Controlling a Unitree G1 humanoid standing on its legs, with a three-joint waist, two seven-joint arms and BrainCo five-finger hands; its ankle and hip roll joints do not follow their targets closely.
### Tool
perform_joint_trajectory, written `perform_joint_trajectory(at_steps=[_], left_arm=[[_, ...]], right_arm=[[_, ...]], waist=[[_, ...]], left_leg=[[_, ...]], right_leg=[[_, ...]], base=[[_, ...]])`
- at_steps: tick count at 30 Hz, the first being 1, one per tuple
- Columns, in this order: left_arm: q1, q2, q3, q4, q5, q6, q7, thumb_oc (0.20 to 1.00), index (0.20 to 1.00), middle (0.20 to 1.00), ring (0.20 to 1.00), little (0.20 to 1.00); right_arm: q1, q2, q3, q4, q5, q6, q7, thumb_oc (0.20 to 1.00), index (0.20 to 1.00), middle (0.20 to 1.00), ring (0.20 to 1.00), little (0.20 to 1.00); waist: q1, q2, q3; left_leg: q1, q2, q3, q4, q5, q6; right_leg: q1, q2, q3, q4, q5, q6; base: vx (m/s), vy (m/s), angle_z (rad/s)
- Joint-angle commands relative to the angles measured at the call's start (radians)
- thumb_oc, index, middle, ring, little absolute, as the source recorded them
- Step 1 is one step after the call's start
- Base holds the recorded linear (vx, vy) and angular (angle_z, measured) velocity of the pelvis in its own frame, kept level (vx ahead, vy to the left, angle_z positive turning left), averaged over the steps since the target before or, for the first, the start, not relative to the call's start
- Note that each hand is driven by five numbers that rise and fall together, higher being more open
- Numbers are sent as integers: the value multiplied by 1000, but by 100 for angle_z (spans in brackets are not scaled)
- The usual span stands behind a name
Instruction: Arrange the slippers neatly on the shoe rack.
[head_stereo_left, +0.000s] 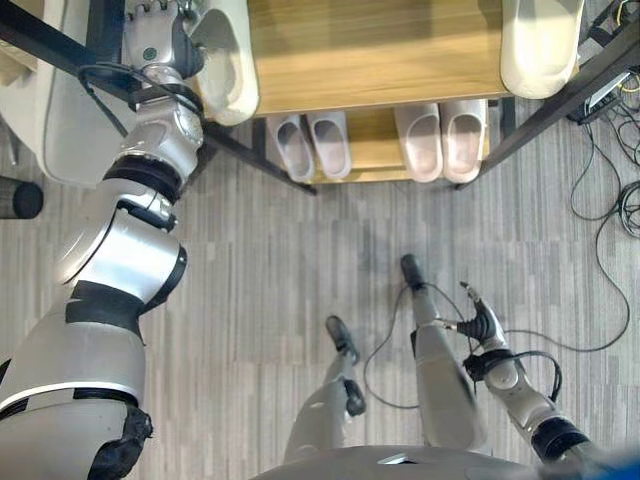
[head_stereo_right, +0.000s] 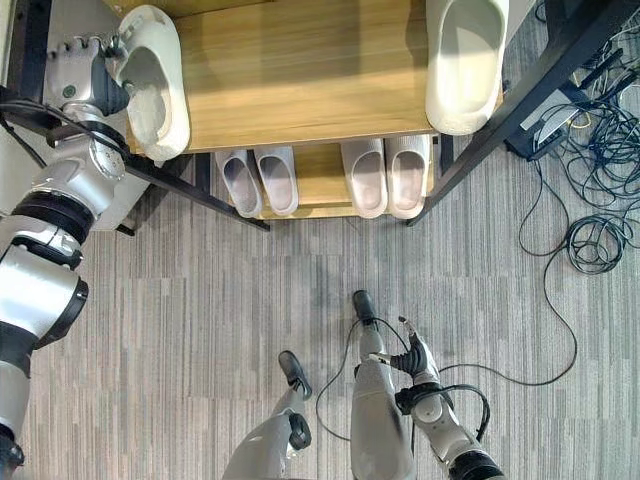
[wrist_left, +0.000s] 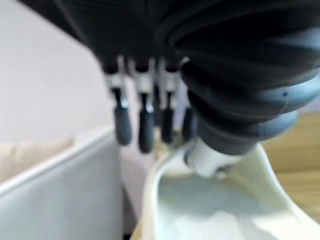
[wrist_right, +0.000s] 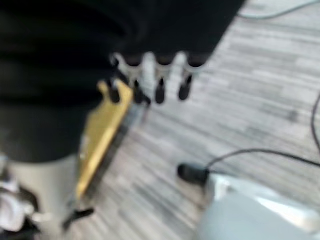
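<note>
A cream slipper (head_stereo_left: 228, 62) lies at the left end of the wooden top shelf (head_stereo_left: 380, 50) of the shoe rack, jutting over the shelf's edge. My left hand (head_stereo_right: 76, 74) grips its outer side wall, fingers (wrist_left: 145, 131) outside the rim and thumb inside the slipper (wrist_left: 215, 210). A second cream slipper (head_stereo_right: 464, 58) lies at the shelf's right end, its heel past the front edge. My right hand (head_stereo_left: 486, 325) hangs low over the floor, fingers (wrist_right: 160, 89) relaxed and holding nothing.
On the lower shelf (head_stereo_left: 375, 145) stand two pairs of pale slippers (head_stereo_left: 312, 145) (head_stereo_left: 442, 138), side by side. Black frame bars (head_stereo_left: 560, 105) slant out at both ends. Loose cables (head_stereo_right: 595, 240) lie on the striped floor at the right. A pale piece of furniture (head_stereo_left: 60, 110) stands at the left.
</note>
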Motion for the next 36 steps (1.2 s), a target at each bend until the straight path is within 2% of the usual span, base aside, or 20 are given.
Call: perform_joint_trajectory(at_steps=[1,11,19,20,21,22,24,25,27,36], left_arm=[[-6,28,12,48,14,-8,-15,200,200,200,200,200],[-25,-54,15,-76,19,-39,39,200,200,200,200,200],[-40,-70,-1,-76,38,-31,54,200,200,200,200,200],[-45,-69,-3,-72,42,-26,60,426,426,426,426,426],[-48,-67,-3,-69,43,-22,66,602,602,602,602,602],[-56,-59,-6,-64,50,-13,81,1000,1000,1000,1000,1000],[-57,-58,-8,-59,55,-8,86,1000,1000,1000,1000,1000],[-62,-51,2,-54,70,14,97,1000,1000,1000,1000,1000],[-74,-75,-4,-48,73,20,111,1000,1000,1000,1000,1000],[-75,-92,-18,-50,68,7,85,1000,1000,1000,1000,1000]], right_arm=[[50,-5,13,-26,-34,-25,1,1000,1000,1000,1000,1000],[54,-3,26,-22,-53,-19,-1,1000,1000,1000,1000,1000],[43,-10,36,-18,-75,-17,-11,1000,1000,1000,1000,1000],[41,-10,37,-19,-74,-19,-13,1000,1000,1000,1000,1000],[40,-10,39,-21,-74,-20,-15,1000,1000,1000,1000,1000],[42,-8,42,-21,-75,-23,-20,1000,1000,1000,1000,1000],[41,-7,45,-21,-76,-26,-21,1000,1000,1000,1000,1000],[3,-19,40,4,-70,-33,-41,1000,1000,1000,1000,1000],[1,5,64,82,-81,-39,-49,1000,1000,1000,1000,1000],[-30,1,70,142,-55,-31,-24,1000,1000,1000,1000,1000]], waist=[[8,-17,-35],[2,9,-31],[-6,30,-23],[-6,31,-23],[-6,30,-22],[-5,29,-21],[-5,27,-21],[1,26,-23],[0,21,-28],[12,-3,-57]], left_leg=[[-19,41,-70,5,-18,-79],[-1,33,-63,5,-21,-78],[9,30,-50,5,-23,-73],[9,31,-49,5,-23,-73],[9,31,-48,5,-23,-73],[8,33,-49,5,-22,-72],[8,32,-50,5,-22,-72],[4,33,-55,5,-20,-71],[4,34,-59,5,-21,-69],[11,30,-77,5,-21,-66]], right_leg=[[4,-22,-9,49,-115,83],[11,-23,2,55,-120,80],[6,-22,16,59,-120,81],[5,-22,16,58,-119,82],[5,-21,16,57,-118,82],[3,-20,16,58,-117,81],[4,-19,16,58,-118,81],[3,-17,12,57,-118,80],[8,-16,4,55,-120,80],[28,-19,-11,57,-125,78]], base=[[0,0,0],[-12,0,-2],[-5,4,-4],[9,-7,-9],[0,-20,-8],[-1,-22,-6],[0,-9,-2],[0,0,0],[0,0,0],[-8,-1,5]])
